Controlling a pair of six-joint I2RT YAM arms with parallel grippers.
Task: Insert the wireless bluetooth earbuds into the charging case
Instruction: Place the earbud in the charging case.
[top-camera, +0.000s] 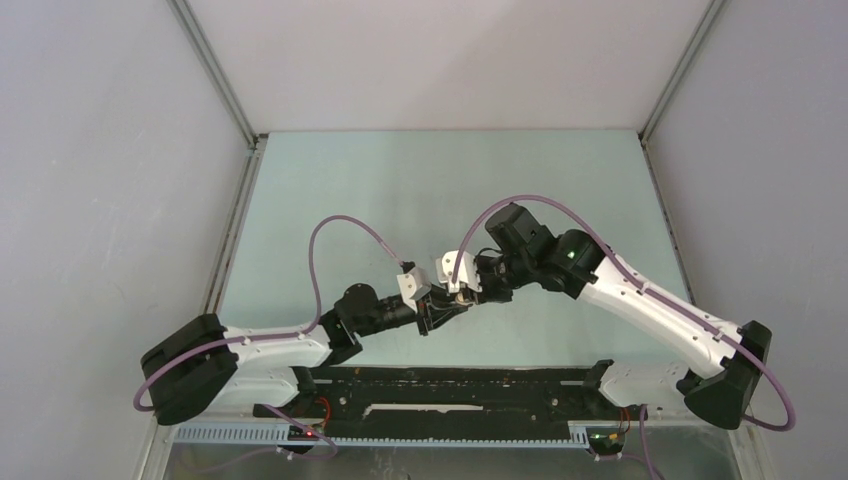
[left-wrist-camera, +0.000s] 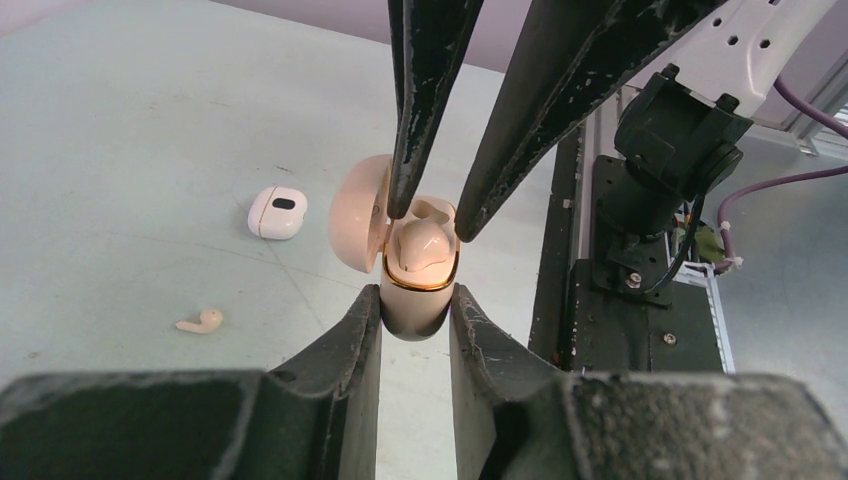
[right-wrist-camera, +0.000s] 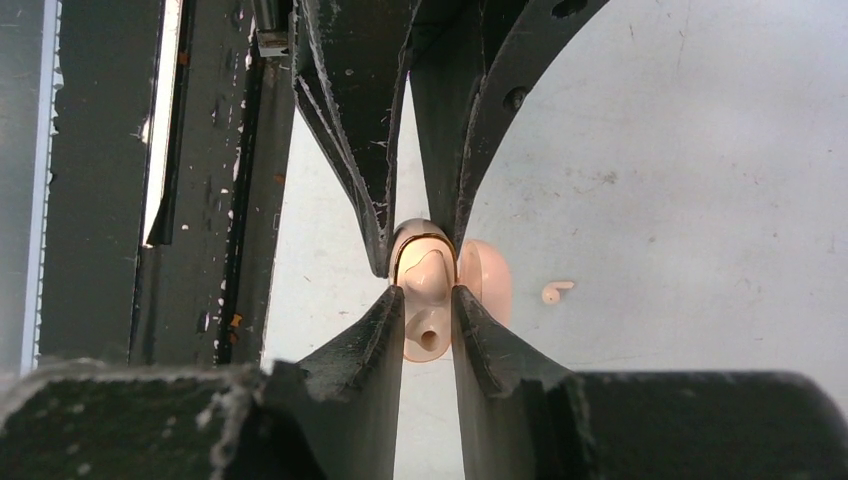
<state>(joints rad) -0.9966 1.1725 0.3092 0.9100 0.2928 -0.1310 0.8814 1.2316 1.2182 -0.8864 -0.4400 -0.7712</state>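
My left gripper (left-wrist-camera: 415, 300) is shut on the body of a tan charging case (left-wrist-camera: 417, 312) with a gold rim, and its lid (left-wrist-camera: 358, 212) hangs open to the left. My right gripper (right-wrist-camera: 428, 295) is part open around a tan earbud (right-wrist-camera: 427, 332), which sits at the mouth of the case (right-wrist-camera: 420, 236). From the left wrist view this earbud (left-wrist-camera: 423, 245) lies inside the gold rim between the right fingers (left-wrist-camera: 420, 100). A second tan earbud (left-wrist-camera: 201, 321) lies loose on the table; it also shows in the right wrist view (right-wrist-camera: 553, 292). No white earbuds are in view.
A small white case (left-wrist-camera: 276, 212) lies on the table beyond the loose earbud. The black base rail (left-wrist-camera: 600, 300) of the arms runs close to the right of the held case. Both grippers (top-camera: 450, 300) meet just ahead of the rail in the top view.
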